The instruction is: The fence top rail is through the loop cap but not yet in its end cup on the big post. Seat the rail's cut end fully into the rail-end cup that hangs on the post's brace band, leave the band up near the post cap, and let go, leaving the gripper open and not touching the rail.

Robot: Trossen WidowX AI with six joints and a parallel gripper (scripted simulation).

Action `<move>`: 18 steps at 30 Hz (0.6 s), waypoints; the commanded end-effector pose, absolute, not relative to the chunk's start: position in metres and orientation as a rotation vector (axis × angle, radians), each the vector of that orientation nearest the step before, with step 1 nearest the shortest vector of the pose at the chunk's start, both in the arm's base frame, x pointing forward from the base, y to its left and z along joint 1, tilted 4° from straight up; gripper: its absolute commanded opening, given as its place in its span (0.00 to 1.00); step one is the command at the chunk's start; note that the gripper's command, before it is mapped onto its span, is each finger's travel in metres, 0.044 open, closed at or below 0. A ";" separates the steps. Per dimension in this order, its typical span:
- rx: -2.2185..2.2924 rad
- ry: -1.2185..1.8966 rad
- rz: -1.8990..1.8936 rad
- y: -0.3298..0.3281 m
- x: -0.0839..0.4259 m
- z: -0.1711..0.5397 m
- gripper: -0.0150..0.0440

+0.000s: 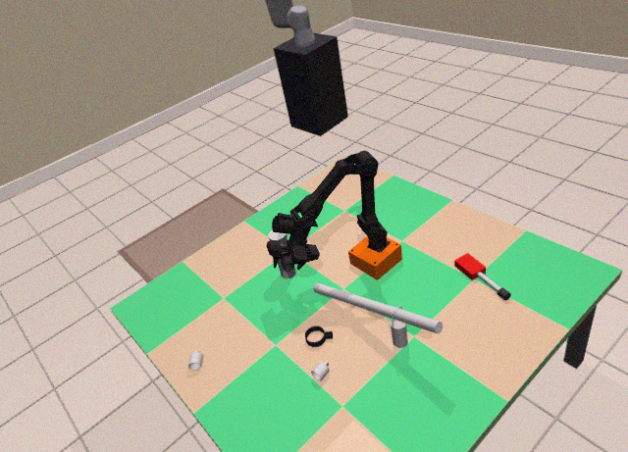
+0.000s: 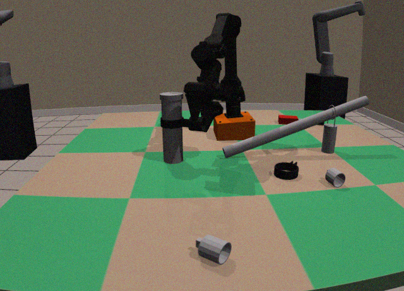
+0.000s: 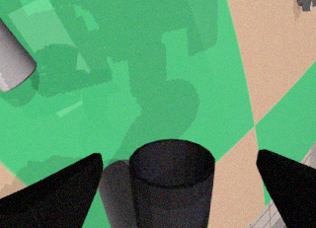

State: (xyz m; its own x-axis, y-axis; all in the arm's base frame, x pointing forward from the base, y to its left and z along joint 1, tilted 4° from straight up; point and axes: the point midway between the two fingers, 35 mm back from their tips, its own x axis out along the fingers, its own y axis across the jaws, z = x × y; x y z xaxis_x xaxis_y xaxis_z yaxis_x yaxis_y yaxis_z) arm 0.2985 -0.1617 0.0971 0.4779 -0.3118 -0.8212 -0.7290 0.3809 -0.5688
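The grey rail [image 1: 375, 305] [image 2: 293, 128] [image 3: 12, 60] slants through the loop cap [image 2: 332, 124] on the small post [image 1: 399, 334] [image 2: 329, 139]. Its cut end is the low end, apart from the big post [image 1: 287, 273] [image 2: 172, 142]. The black brace band [image 2: 171, 122] sits around the big post's upper part, below the post cap [image 2: 171, 95] [image 1: 276, 235]. The black rail-end cup [image 3: 172, 176] faces the wrist camera, its mouth empty; a finger mostly hides it in the exterior view. My gripper [image 1: 289, 266] [image 2: 199, 125] [image 3: 180, 160] is open, its fingers on both sides of the cup, holding nothing.
A loose black band [image 1: 307, 336] [image 2: 286, 174] lies near the rail. One loose grey cup [image 1: 319, 371] [image 2: 333, 177] lies beside it, another [image 1: 195, 361] [image 2: 208, 248] farther off. The orange base [image 1: 375, 260] [image 2: 233, 131] stands behind the rail. A red-headed tool [image 1: 469, 266] [image 2: 288, 119] lies beyond.
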 end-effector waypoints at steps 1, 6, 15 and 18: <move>-1.201 1.097 0.357 -0.163 0.300 0.089 1.00; -1.202 1.097 0.357 -0.165 0.304 0.082 1.00; -1.202 1.097 0.357 -0.167 0.306 0.076 0.87; -1.202 1.097 0.357 -0.167 0.306 0.076 0.73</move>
